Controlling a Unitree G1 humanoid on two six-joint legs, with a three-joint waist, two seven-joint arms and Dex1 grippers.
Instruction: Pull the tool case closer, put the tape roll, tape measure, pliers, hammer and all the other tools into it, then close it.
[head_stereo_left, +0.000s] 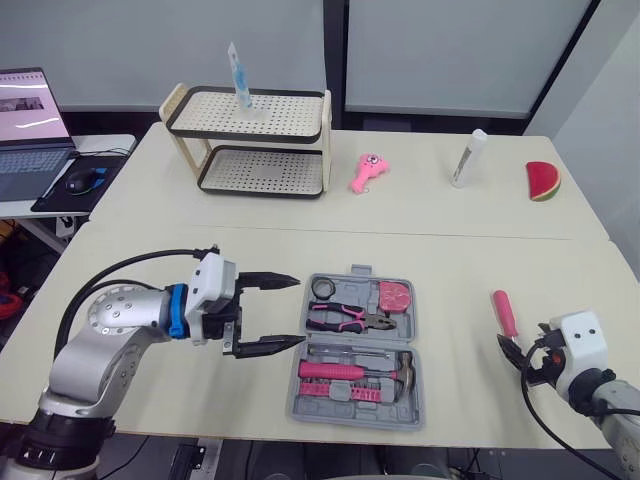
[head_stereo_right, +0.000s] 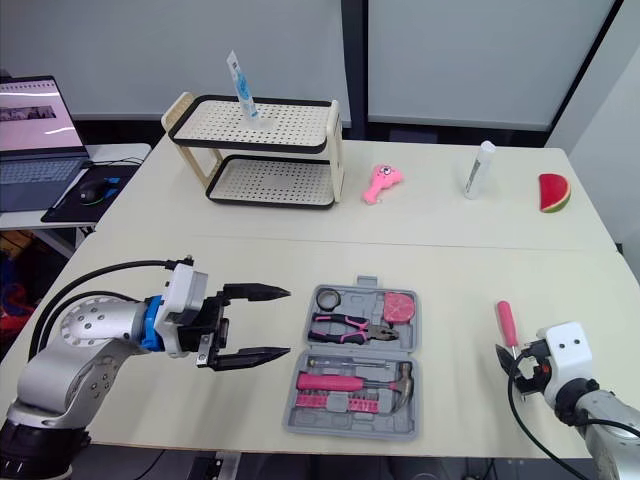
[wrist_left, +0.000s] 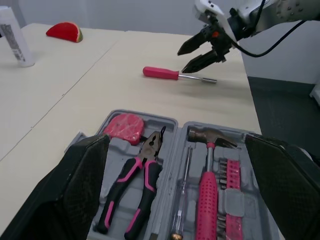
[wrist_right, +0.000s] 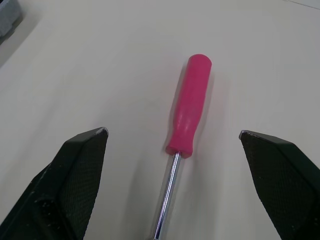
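Observation:
The grey tool case (head_stereo_left: 352, 410) lies open on the near table. In it are a black tape roll (head_stereo_left: 322, 288), a pink tape measure (head_stereo_left: 394, 296), pliers (head_stereo_left: 345, 318), a pink-handled hammer (head_stereo_left: 350, 371) and a row of bits. My left gripper (head_stereo_left: 300, 311) hovers open just left of the case, fingers pointing at it. A pink screwdriver (head_stereo_left: 505, 312) lies on the table to the right of the case. My right gripper (head_stereo_left: 512, 352) is open just behind the screwdriver's metal tip; the pink handle (wrist_right: 190, 112) points away between its fingers (wrist_right: 85, 170).
On the far table stand a two-tier rack (head_stereo_left: 250, 140) holding an upright tube, a pink toy (head_stereo_left: 367, 172), a white bottle (head_stereo_left: 468, 158) and a watermelon slice (head_stereo_left: 542, 181). A laptop (head_stereo_left: 30, 130) and mouse sit on a desk at far left.

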